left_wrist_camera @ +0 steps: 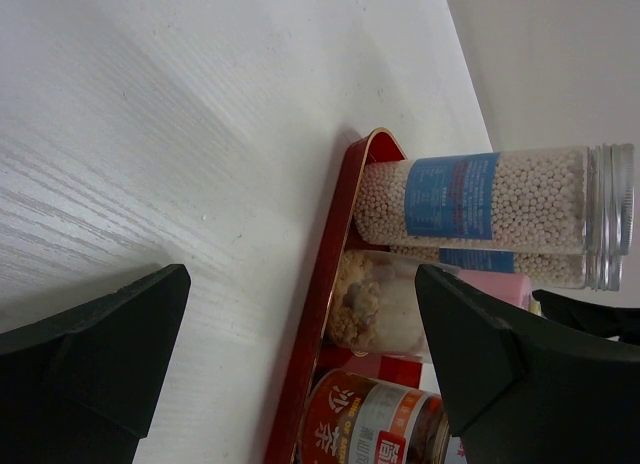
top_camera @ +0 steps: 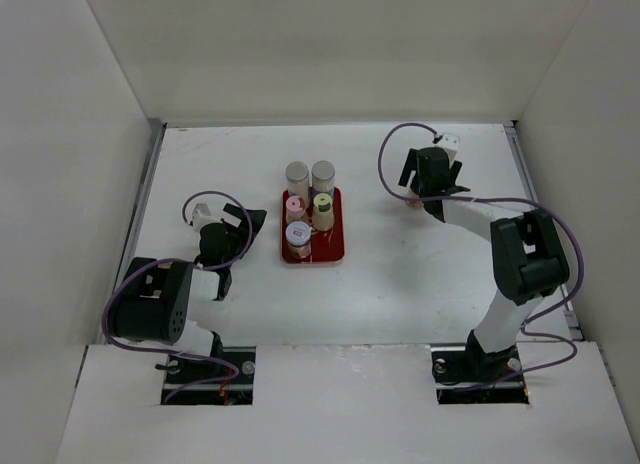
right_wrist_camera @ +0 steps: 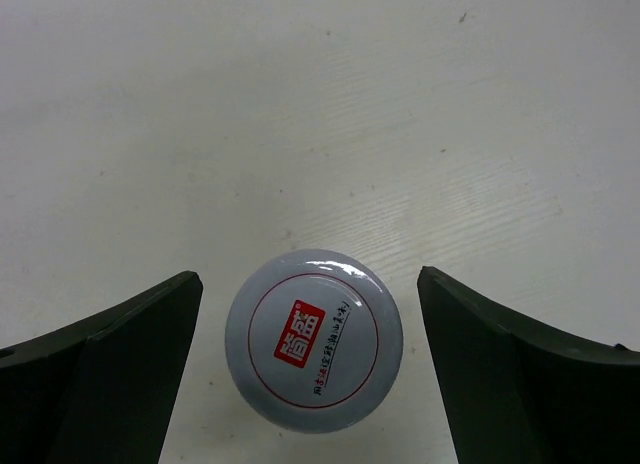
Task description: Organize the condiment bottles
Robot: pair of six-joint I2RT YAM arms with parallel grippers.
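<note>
- Condiment bottles: five of the six small cylindrical jars stand upright and close together on the flat red rectangular tray (top_camera: 336, 248), in the middle of the white table (top_camera: 400, 284).
- The left taller grey-lidded jar (top_camera: 297, 173) and the right taller grey-lidded jar (top_camera: 323, 173) are side by side at the far end of the tray. Both have a blue label and are filled with small white beads.
- Just in front of them stand the pink-capped jar (top_camera: 295, 206) on the left and the yellow-green-capped jar (top_camera: 323, 205) on the right.
- The squat white-lidded jar on the tray (top_camera: 298, 234) is at the near left part of it, with a red mark on its lid.
- The second squat white-lidded jar (right_wrist_camera: 313, 339) stands alone on the table, well apart from the tray, on the right side. In the top view the arm hides most of it.
- The right gripper (right_wrist_camera: 310, 276) hangs directly above this lone jar. Its fingers are spread wide, one at each side of the lid, and a clear gap shows on both sides.
- The left gripper (left_wrist_camera: 302, 284) is low over the table, near the left edge of the tray but apart from it, and points toward the jars. Its fingers are wide apart and nothing is between them.
</note>
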